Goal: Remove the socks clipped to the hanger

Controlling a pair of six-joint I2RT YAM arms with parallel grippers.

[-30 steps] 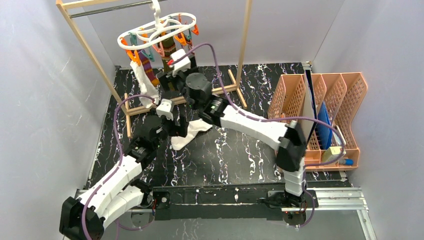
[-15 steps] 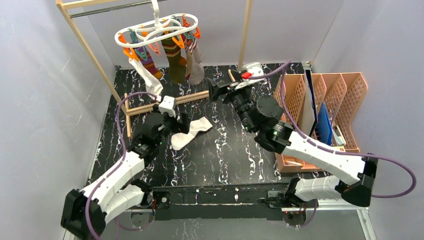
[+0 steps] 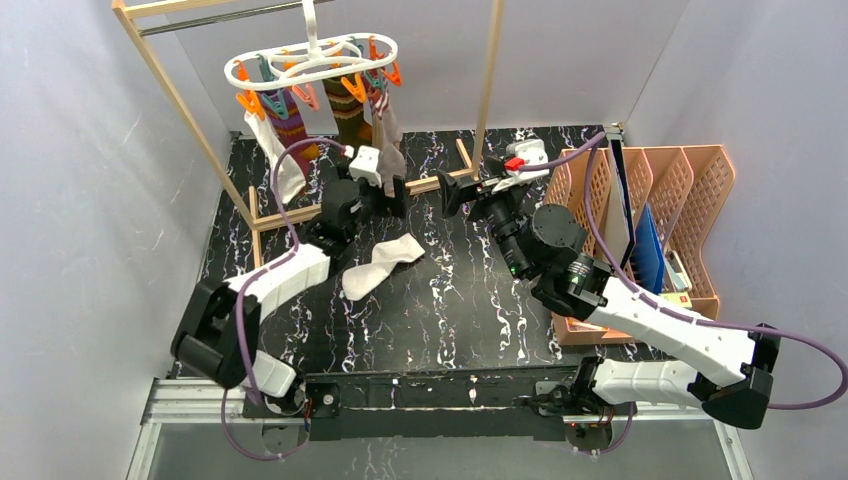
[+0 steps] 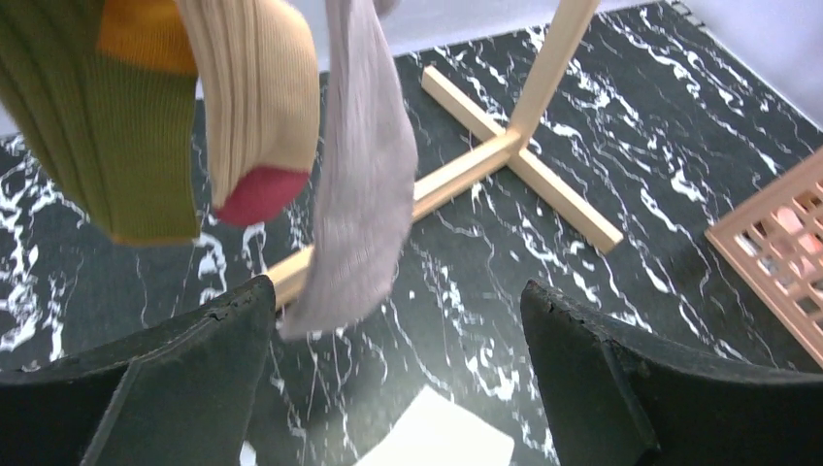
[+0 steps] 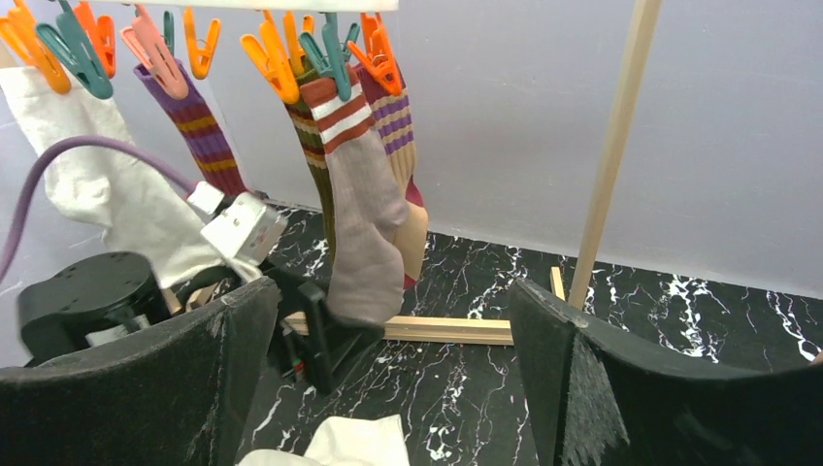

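The white oval hanger (image 3: 310,58) hangs from the rack's top bar with orange, teal and pink pegs. Clipped to it are a white sock (image 3: 280,165), a purple-striped sock (image 3: 290,125), an olive sock (image 3: 350,115) and a grey sock (image 3: 390,140). Another white sock (image 3: 380,265) lies loose on the table. My left gripper (image 3: 392,195) is open just under the grey sock (image 4: 359,175), whose toe hangs near its left finger. My right gripper (image 3: 455,192) is open and empty, right of the socks. In the right wrist view the grey sock (image 5: 364,223) hangs ahead.
The wooden rack's base bar (image 3: 420,185) and right post (image 3: 488,75) stand between the grippers and the back wall. An orange file organizer (image 3: 640,220) stands at the right. The left arm's wrist (image 5: 243,228) shows in the right wrist view.
My left arm has reached forward from beside the loose white sock to under the hanging grey sock. My right arm pulled back from the hanger to the right. The hanger swung slightly.
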